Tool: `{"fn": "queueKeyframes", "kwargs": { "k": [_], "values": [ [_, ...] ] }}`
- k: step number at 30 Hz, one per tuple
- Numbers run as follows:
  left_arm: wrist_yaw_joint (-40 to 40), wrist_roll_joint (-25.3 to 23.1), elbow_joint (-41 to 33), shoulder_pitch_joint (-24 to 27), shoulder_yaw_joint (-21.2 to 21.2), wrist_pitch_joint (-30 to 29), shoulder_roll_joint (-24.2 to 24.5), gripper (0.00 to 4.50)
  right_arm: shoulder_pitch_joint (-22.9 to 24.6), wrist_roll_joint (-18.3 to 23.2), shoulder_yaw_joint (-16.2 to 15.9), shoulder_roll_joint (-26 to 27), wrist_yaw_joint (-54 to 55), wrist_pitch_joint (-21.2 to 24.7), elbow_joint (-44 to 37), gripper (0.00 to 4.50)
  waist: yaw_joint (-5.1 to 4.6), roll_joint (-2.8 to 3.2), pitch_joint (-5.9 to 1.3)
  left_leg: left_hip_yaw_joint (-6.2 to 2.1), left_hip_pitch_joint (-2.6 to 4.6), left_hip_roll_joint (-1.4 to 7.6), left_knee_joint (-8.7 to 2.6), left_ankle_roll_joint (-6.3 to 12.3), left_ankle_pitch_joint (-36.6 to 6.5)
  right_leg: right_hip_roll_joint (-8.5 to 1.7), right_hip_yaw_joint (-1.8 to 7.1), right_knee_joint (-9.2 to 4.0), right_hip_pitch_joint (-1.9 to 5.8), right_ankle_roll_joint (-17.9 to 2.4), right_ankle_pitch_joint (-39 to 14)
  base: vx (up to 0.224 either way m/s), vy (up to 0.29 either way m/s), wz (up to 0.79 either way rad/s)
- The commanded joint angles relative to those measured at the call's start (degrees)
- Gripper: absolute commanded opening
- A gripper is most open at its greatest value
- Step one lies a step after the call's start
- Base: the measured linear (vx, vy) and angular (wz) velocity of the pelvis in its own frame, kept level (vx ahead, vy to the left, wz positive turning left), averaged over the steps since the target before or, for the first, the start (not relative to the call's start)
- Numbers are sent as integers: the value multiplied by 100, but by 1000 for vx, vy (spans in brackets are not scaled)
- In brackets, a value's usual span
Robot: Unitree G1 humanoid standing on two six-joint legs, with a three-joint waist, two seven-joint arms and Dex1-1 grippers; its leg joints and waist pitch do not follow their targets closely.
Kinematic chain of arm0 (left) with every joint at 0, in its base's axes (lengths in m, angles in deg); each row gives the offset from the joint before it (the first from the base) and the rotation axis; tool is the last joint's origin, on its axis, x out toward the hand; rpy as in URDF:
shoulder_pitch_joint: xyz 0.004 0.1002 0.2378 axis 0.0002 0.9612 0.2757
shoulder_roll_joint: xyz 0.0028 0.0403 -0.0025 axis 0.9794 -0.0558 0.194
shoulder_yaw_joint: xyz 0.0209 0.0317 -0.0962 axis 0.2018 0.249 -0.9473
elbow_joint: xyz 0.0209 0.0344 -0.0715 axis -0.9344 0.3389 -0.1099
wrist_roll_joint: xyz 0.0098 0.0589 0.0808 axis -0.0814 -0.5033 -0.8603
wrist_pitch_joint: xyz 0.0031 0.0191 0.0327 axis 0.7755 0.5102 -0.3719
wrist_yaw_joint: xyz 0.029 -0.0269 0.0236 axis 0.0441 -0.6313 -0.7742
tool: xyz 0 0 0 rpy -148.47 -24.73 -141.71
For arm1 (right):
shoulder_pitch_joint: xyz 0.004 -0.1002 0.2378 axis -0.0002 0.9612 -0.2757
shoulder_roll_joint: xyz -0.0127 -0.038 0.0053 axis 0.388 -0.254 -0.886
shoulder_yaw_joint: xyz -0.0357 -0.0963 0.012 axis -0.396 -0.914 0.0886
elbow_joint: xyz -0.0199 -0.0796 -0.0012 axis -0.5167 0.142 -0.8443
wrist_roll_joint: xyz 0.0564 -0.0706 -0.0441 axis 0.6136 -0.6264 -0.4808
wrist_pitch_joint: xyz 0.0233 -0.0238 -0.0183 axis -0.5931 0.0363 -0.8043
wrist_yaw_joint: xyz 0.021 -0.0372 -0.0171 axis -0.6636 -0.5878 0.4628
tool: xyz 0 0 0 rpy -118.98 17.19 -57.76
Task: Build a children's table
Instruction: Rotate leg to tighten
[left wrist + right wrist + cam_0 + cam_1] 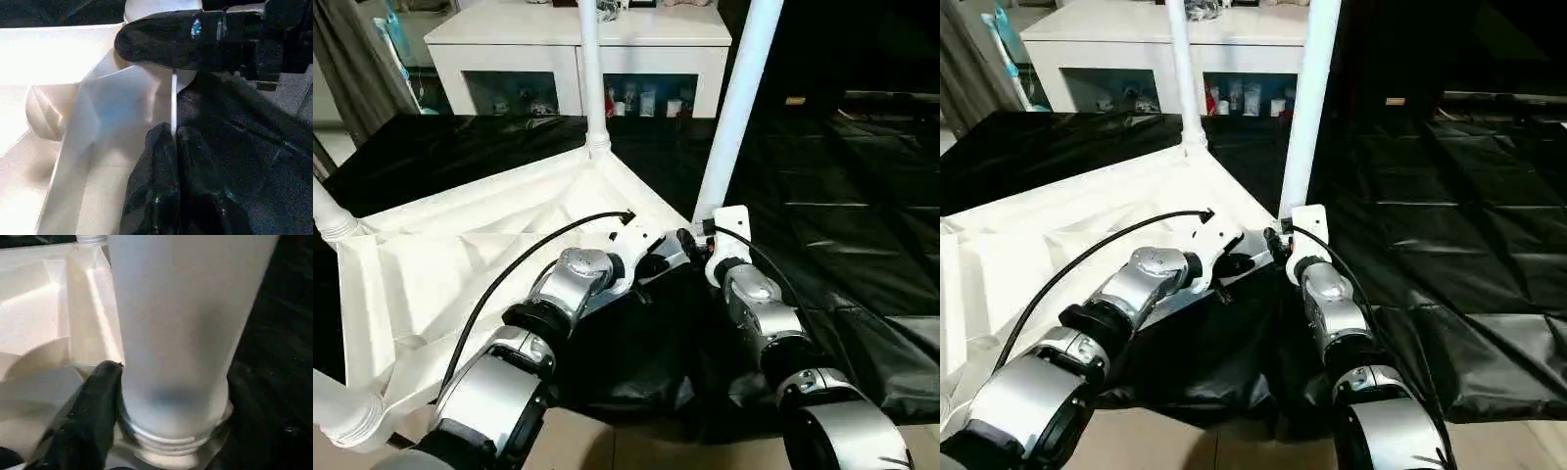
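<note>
The children's table lies upside down on a black sheet, its white ribbed underside (431,264) facing up. Four white legs stand in its corner sockets: one at the far corner (591,69), one at the right corner (736,108), one at the left (328,220), and one near me on the left (347,416). My right gripper (697,235) sits at the base of the right corner leg (176,308), just above its socket. My left gripper (171,142) is shut on the top's thin rim, holding it between its tips next to that corner.
A white cabinet with glass doors (578,49) stands behind the table. The black sheet (842,225) spreads wide to the right. A grey curtain (352,59) hangs at the far left. Bare floor (607,441) shows just in front of me.
</note>
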Motion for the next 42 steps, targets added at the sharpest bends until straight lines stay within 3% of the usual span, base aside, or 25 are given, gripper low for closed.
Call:
{"fn": "queueKeyframes", "kwargs": {
  "k": [1, 6, 13, 17, 19, 22, 25, 34, 40, 42],
  "values": [
    [190, -198, 394, 119, 40, -146, 115, 0, -6, 48, -73, 124, -248, -24, 137, 361, -7, -49, -263, -82, -30, 66, -469, 281, -1651, -279, 164, -530, 229, -936, -2256, 0, 0, 0],
    [-6, -223, 420, 168, 43, -135, 221, 0, 60, -116, -217, -133, -577, -230, -60, 417, -48, -65, -257, -82, -19, 67, -467, 274, -1756, -279, 161, -568, 202, -884, -2466, 0, 0, 0],
    [-880, -188, 306, 380, 164, 164, 537, 0, 445, -378, -774, -1026, -2305, -858, -789, 446, -62, -98, -291, -64, -81, 67, -420, 530, -1299, -276, 168, -478, 278, -1131, -1597, 0, 0, 0],
    [-2025, -249, -144, 691, 498, 706, 882, 0, 619, 67, -642, -1441, -3348, -886, -1209, 446, -56, -86, -309, -47, -86, 74, -382, 750, -1029, -265, 169, -422, 297, -1379, -1088, 13, -5, 0],
    [-2486, -214, -423, 847, 605, 784, 1048, 0, 765, 304, -659, -1606, -3975, -742, -1500, 446, -7, -74, -313, -39, -69, 106, -372, 854, -1000, -259, 164, -393, 303, -1504, -857, 0, 0, 0],
    [-2886, -234, -795, 1048, 749, 911, 1289, 0, 955, 482, -763, -1799, -4555, -634, -1772, 446, 52, -42, -321, -31, -42, 142, -377, 837, -958, -250, 161, -357, 285, -1602, -673, 0, 0, 0],
    [-3170, -239, -1149, 1243, 837, 984, 1512, 0, 1081, 537, -865, -1879, -4910, -585, -1860, 446, 73, -46, -309, -37, -37, 166, -406, 702, -1112, -252, 166, -345, 275, -1626, -723, 0, 0, 0],
    [-3346, -132, -1705, 1483, 754, 850, 1711, 0, 1158, 420, -1035, -1785, -5102, -485, -1948, 446, 63, -89, -286, -23, -23, 154, -435, 482, -1259, -276, 201, -384, 258, -1407, -1233, 0, 0, 0],
    [-3370, -101, -1964, 1561, 764, 700, 1699, 0, 1106, 509, -994, -1750, -5138, -378, -1901, 446, 68, -92, -306, -17, -30, 150, -409, 539, -1004, -265, 200, -343, 263, -1463, -872, 0, 0, 0],
    [-3377, -92, -2034, 1590, 776, 659, 1697, 0, 1108, 524, -983, -1757, -5162, -368, -1897, 420, 68, -103, -310, -13, -36, 148, -399, 577, -929, -260, 199, -323, 268, -1505, -704, 0, 0, 0]
  ]
}}
